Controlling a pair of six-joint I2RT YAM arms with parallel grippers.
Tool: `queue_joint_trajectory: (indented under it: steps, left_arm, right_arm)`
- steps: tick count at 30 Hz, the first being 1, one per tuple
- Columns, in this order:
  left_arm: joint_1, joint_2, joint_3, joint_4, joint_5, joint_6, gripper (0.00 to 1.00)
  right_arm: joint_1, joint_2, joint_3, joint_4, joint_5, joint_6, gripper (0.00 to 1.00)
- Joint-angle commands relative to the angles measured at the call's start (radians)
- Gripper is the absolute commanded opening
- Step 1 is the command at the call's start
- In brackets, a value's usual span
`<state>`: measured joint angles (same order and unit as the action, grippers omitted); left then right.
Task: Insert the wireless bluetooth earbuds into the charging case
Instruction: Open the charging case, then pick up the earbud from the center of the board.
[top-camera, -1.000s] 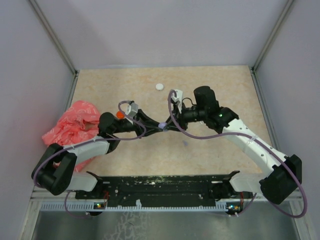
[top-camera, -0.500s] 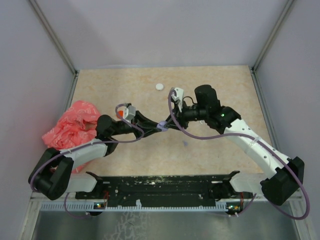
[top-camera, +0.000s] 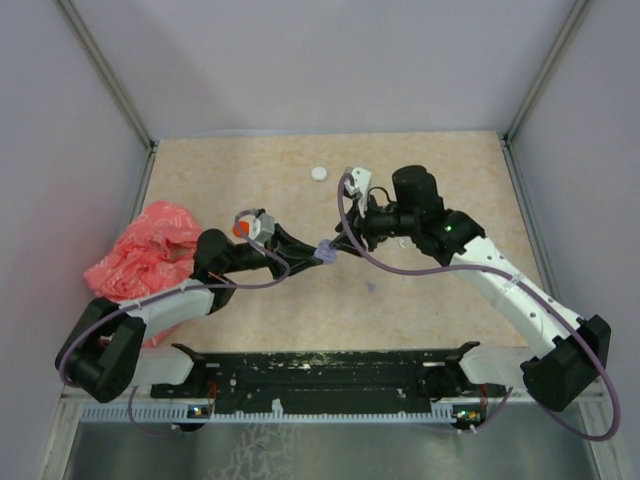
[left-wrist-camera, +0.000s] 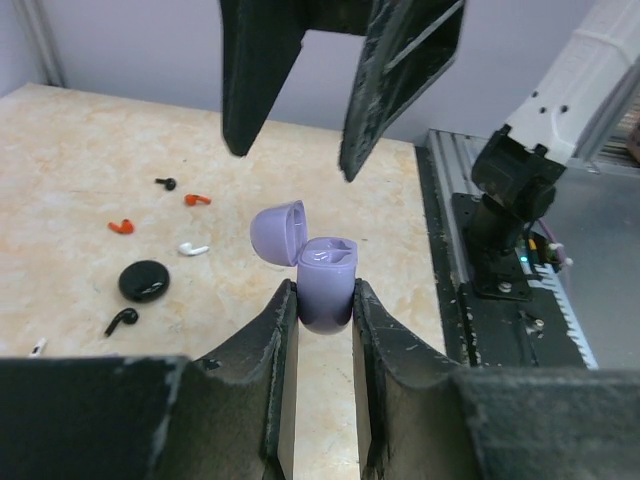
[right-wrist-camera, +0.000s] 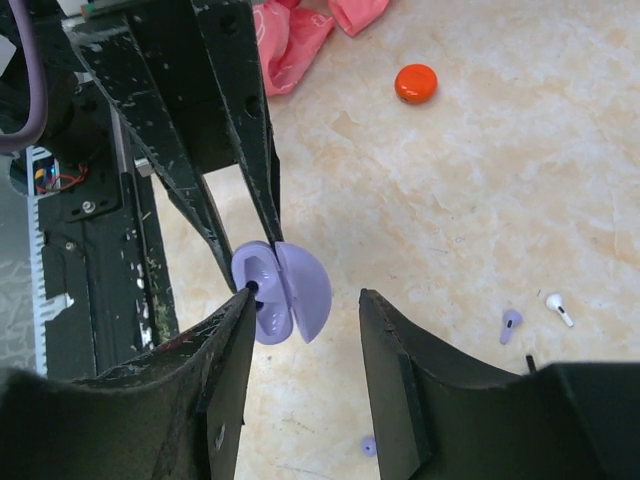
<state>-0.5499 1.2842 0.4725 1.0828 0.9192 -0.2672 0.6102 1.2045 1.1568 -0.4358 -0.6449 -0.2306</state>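
— What is seen at the largest scale?

— A beige table (top-camera: 450, 170) is shown from above, with a crumpled pink plastic bag (top-camera: 140, 250) laid at its left edge. The two arms are brought together over the middle.

— How are the tools set?

— The left gripper (left-wrist-camera: 323, 300) is closed upon the charging case (left-wrist-camera: 325, 285), a lilac shell that is held upright above the table with its lid (left-wrist-camera: 278, 232) swung open. The right gripper (right-wrist-camera: 306, 300) is spread wide, with both fingertips just above the case. Neither finger touches the shell in the wrist view.

— And the smaller items?

— Three round discs are seen on the table: a black one (left-wrist-camera: 145, 281), an orange one (right-wrist-camera: 415, 83) near the bag, and a white one (top-camera: 318, 173) farther back. Below the case, the wireless bluetooth earbuds (left-wrist-camera: 121, 226) are scattered on the surface. Two red, two black (left-wrist-camera: 121, 320) and a white one (left-wrist-camera: 192, 249) are grouped around the black disc, and a lilac one (right-wrist-camera: 510, 322) is found beside another white (right-wrist-camera: 558, 308). Something lilac may be seated in the case's well, but it is too small to be made out.
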Motion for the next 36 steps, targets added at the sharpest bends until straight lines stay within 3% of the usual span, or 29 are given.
queue_joint_trajectory:
  steps: [1, 6, 12, 16, 18, 25, 36]
  left_arm:
    - [-0.003, -0.046, 0.002, -0.11, -0.104, 0.1, 0.01]
    - [-0.002, -0.137, -0.067, -0.111, -0.298, 0.121, 0.01]
    - [-0.004, -0.218, -0.154, -0.044, -0.424, 0.125, 0.0]
    - [-0.011, -0.199, -0.253, 0.129, -0.518, 0.111, 0.0]
    - [-0.011, -0.193, -0.291, 0.2, -0.525, 0.118, 0.0]
    - [-0.012, -0.304, -0.324, 0.014, -0.517, 0.165, 0.0]
    - [-0.01, -0.293, -0.325, -0.027, -0.518, 0.19, 0.0]
  right_arm:
    - [-0.004, -0.058, 0.063, 0.017, 0.031, 0.037, 0.48]
    - [-0.004, -0.11, 0.019, -0.05, 0.252, 0.133, 0.58]
    - [-0.004, -0.14, -0.079, -0.139, 0.428, 0.291, 0.62]
    - [-0.004, -0.13, -0.153, -0.147, 0.518, 0.396, 0.62]
    - [-0.004, -0.109, -0.183, -0.145, 0.556, 0.456, 0.62]
    - [0.006, -0.016, -0.289, -0.073, 0.618, 0.549, 0.61]
    - [0.05, 0.13, -0.374, 0.043, 0.755, 0.618, 0.61]
